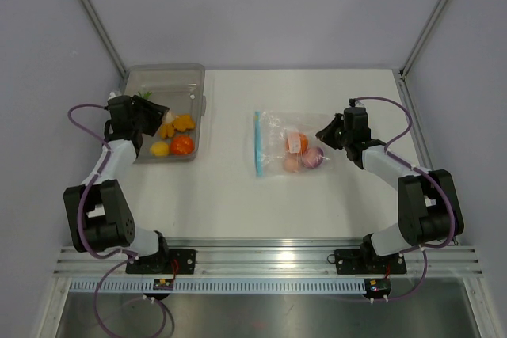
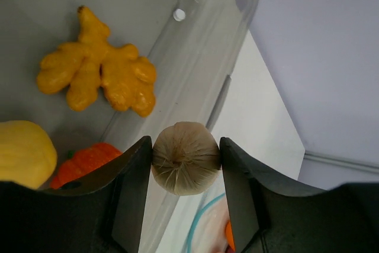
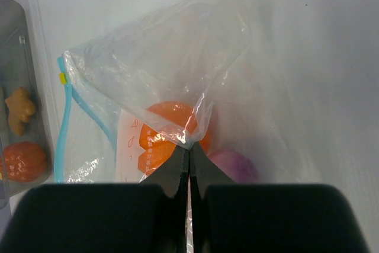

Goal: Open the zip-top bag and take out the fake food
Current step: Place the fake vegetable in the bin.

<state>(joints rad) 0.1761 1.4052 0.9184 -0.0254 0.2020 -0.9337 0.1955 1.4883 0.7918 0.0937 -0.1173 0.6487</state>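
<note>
The clear zip-top bag lies mid-table with its light blue zip strip on its left edge. Inside it are an orange piece, a purple onion and a pinkish egg. My right gripper is shut on a pinch of the bag's plastic at its right side, as the right wrist view shows. My left gripper is over the grey tray, shut on a whitish round toy piece with root-like lines on its end.
The tray holds a yellow ginger-shaped piece, a yellow piece and an orange pumpkin. The tray's right rim lies to the right of the left fingers. Grey walls and metal posts close in the table's back and sides.
</note>
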